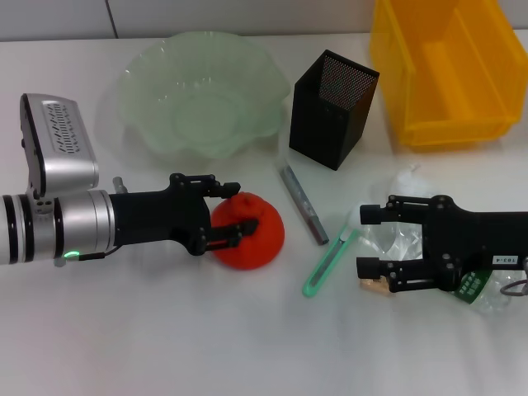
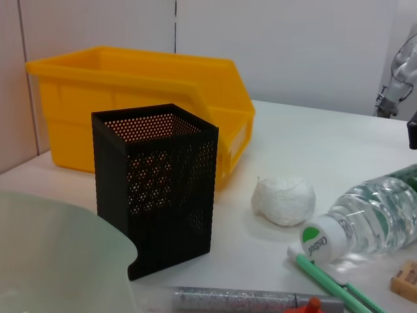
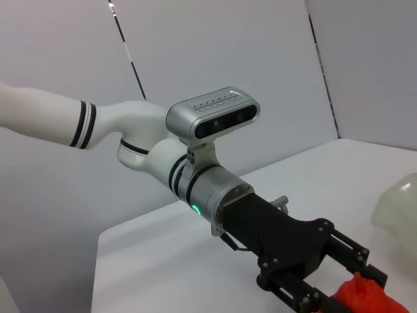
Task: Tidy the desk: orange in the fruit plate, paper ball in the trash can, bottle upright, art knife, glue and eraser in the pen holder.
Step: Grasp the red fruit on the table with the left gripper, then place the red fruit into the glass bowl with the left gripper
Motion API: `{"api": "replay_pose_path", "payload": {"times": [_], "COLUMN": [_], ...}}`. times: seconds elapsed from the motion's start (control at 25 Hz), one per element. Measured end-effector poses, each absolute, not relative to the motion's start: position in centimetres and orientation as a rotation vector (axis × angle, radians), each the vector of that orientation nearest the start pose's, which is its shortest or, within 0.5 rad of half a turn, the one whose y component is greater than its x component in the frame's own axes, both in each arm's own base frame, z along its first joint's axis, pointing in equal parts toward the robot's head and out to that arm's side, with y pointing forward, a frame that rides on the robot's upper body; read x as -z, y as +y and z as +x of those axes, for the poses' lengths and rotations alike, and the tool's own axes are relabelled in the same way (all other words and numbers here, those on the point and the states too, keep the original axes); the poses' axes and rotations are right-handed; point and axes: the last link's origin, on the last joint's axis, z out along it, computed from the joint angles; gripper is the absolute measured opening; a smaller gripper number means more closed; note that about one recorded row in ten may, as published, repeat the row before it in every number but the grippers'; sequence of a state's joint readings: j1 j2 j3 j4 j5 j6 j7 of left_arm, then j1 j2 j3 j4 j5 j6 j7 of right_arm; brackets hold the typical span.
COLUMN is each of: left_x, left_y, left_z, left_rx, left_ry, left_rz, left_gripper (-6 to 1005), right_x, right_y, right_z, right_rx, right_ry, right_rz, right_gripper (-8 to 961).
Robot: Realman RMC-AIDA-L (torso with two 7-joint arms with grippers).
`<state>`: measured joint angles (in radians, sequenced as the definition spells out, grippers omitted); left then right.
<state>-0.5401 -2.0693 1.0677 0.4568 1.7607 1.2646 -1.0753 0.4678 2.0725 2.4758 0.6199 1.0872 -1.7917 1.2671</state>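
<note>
Left claw (image 1: 233,212) closing around orange (image 1: 252,235); right claw (image 1: 369,241) spread over "Cestbon"-capped bottle (image 2: 371,218).

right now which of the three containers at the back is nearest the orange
The green glass plate: its front rim sits just behind the orange, which the left gripper is closing around. The black pen holder and yellow bin stand farther right.

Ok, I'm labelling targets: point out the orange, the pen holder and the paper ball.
orange (image 1: 257,238): head view, its exposed right side.
pen holder (image 2: 156,189): left wrist view, front mesh corner.
paper ball (image 2: 284,200): left wrist view, its middle.
</note>
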Motion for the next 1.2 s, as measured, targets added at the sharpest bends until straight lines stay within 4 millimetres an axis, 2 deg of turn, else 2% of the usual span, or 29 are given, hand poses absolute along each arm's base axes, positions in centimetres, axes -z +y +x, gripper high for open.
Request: {"api": "replay_pose_path", "payload": {"times": [0.4,0.52,0.6,0.8,0.92,1.04,1.2], "left_x": [6.5,6.1,5.3,1.5,0.4,0.4,1.0], "left_y": [32.4,32.0,31.6,31.3,32.3,33.4,37.0], "left_z": [-26.7,-26.3,-25.8,-24.3,-23.8,-23.5,-23.1], "left_rx": [0.502,0.558,0.643,0.964,1.064,1.093,1.061], "left_ry": [-0.352,-0.345,-0.332,-0.299,-0.304,-0.337,-0.439], "left_rz": [-2.811,-2.835,-2.840,-2.722,-2.601,-2.518,-2.328], "left_gripper": [471,361,288,186,148,120,104], "right_x": [0.3,0.3,0.3,0.3,0.4,0.4,0.5], "right_y": [28.1,28.0,28.0,27.8,27.8,27.7,27.7], "right_z": [27.0,27.0,27.0,27.0,27.1,27.1,27.0], "right_rx": [-0.833,-0.833,-0.833,-0.836,-0.836,-0.837,-0.840], "right_ry": [0.545,0.547,0.547,0.550,0.554,0.555,0.556], "right_rz": [-2.902,-2.901,-2.902,-2.906,-2.908,-2.909,-2.914], "right_gripper": [816,816,816,815,816,816,816]}}
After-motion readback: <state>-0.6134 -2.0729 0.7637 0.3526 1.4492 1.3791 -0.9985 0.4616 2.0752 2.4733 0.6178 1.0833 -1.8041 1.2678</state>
